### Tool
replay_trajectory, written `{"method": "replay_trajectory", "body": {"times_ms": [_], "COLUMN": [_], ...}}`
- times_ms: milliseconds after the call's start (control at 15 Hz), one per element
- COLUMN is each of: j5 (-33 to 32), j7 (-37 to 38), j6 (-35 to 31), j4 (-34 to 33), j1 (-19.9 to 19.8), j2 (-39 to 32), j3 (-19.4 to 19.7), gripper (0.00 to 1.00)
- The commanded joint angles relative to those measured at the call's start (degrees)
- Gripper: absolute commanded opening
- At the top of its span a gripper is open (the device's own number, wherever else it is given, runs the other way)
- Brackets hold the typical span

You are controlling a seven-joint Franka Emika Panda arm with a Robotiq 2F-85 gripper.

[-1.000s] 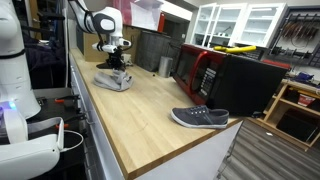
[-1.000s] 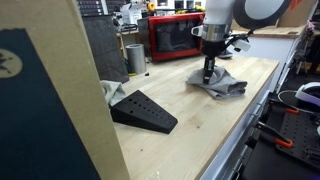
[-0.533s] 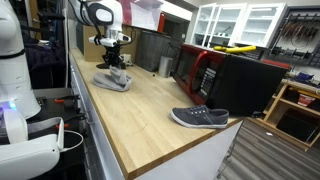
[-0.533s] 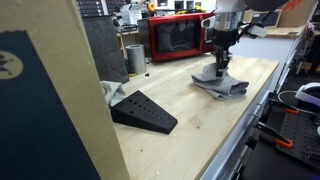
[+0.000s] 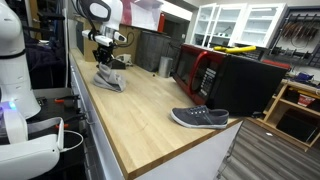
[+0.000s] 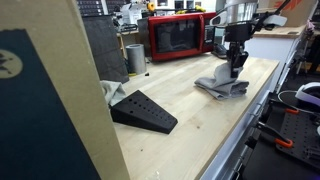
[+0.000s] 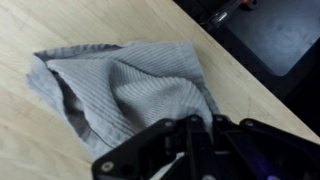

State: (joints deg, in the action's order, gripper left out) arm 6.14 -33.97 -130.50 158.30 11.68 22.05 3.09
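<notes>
Bench (image 5: 150,115) is a long light-wood top, seen in both exterior views. Red microwave (image 6: 178,38) sits at the back edge of the bench. Black wedge (image 6: 143,110) lies flat on the bench, well apart from my arm. Grey shoe (image 5: 200,118) lies on its sole near the bench's end, also well apart from the arm. Grey cloth (image 6: 222,86) is on the bench under the arm, near the front edge. It's crumpled, most of it lying on the wood, with one part pulled up into a peak. Metal cup (image 6: 135,58) stands upright beside the microwave. Pincer (image 6: 235,68) points straight down over the cloth. In the wrist view its fingers (image 7: 190,135) are closed together, pinching the cloth's (image 7: 130,90) edge.
</notes>
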Motion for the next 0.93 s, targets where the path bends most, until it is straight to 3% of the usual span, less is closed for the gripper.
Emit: {"method": "replay_trajectory", "body": {"times_ms": [0, 133, 667, 867], "j5": [5.0, 6.3, 13.9, 13.3], "j7": [-4.5, -5.9, -13.4, -15.2], "j6": [5.6, 9.1, 24.0, 22.9], "j4": [0.1, -0.4, -7.6, -12.3], "j1": [1.9, 1.7, -0.1, -1.9], "j2": [0.5, 0.9, 3.9, 1.4], "j3": [1.0, 0.9, 3.9, 4.6], "gripper": [0.33, 0.40, 0.99, 1.00]}}
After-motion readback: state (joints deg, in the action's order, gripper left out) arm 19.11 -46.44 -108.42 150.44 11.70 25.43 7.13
